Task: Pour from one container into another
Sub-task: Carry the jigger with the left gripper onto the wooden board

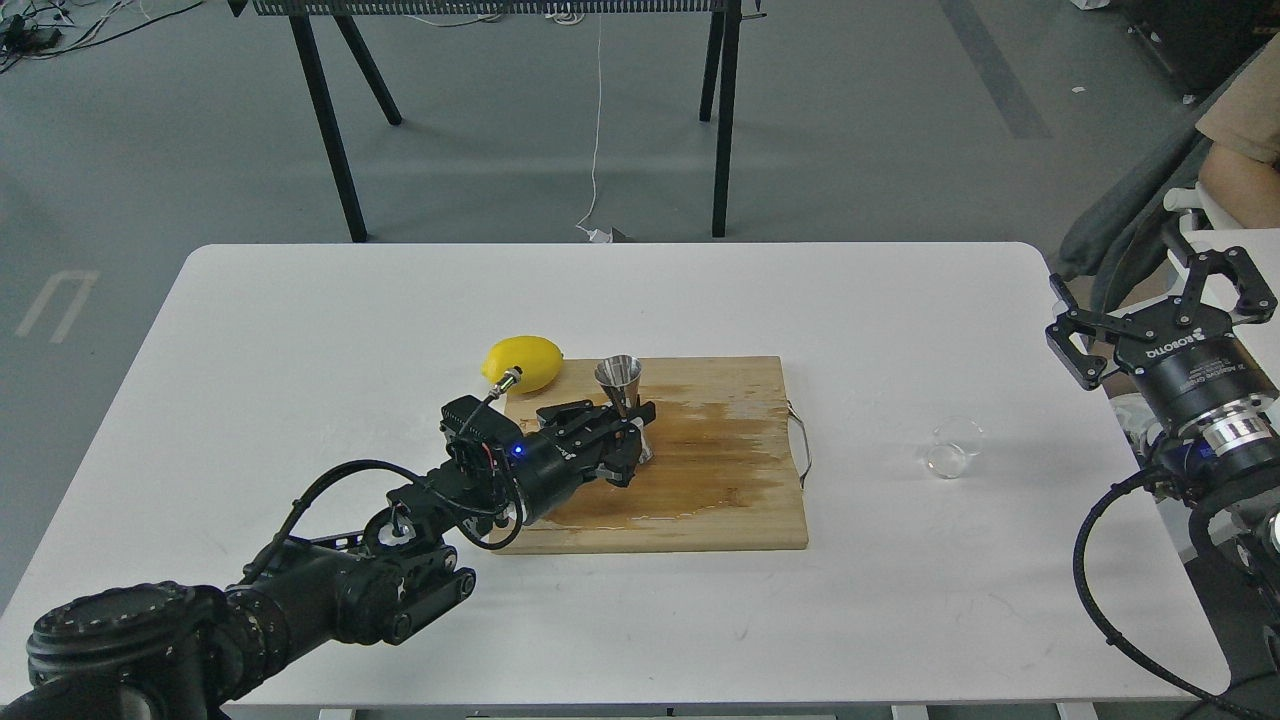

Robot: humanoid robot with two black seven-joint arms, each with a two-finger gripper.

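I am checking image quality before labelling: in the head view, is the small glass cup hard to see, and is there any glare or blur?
Head view: the glass cup is faint against the white table; the jigger shows bright reflections; the wet cutting board has mild sheen; focus is sharp overall.

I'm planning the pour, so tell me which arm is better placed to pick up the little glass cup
Right. The right pincer is open beside the table's right edge, on the side where the glass cup stands, while the left pincer is at the jigger on the cutting board.
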